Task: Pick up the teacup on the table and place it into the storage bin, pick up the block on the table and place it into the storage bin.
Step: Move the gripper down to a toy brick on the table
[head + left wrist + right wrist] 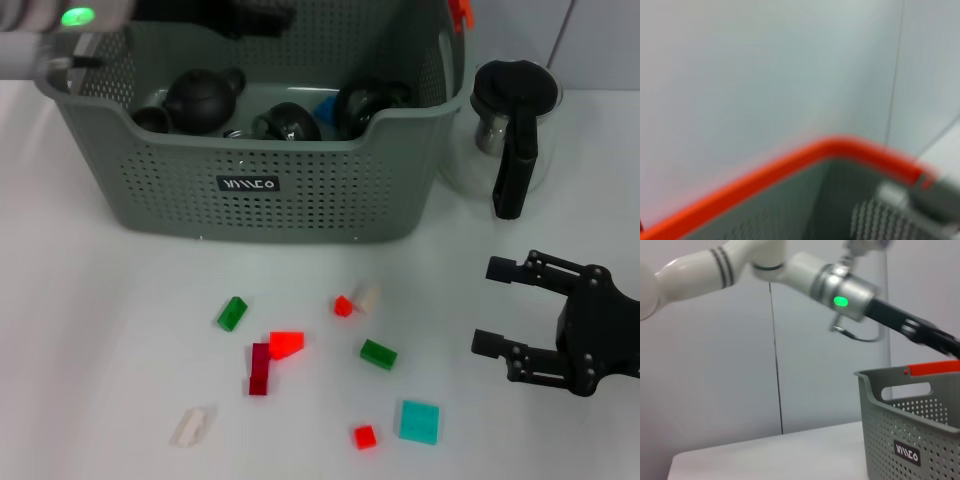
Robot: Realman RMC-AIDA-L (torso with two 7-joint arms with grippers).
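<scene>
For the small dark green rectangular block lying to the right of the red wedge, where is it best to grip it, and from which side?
Grip the small dark green rectangular block across its two long sides, coming straight down from above. It lies flat and low on the plain white tabletop, apart from its neighbours, so probably only a top approach fits. The open right pincer is nearest.

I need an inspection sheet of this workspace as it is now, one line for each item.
Surface: white table, blocks scattered in front of the bin.
Job's things: storage bin holds dark teaware; loose pieces include green block, red block, teal tile.
Clutter: glass jug beside the bin, on the robot's right.
Grippers: right end effector open above the table; left arm over the bin's rear.
Cables: thin loop at the left wrist.
Surroundings: plain wall.
</scene>
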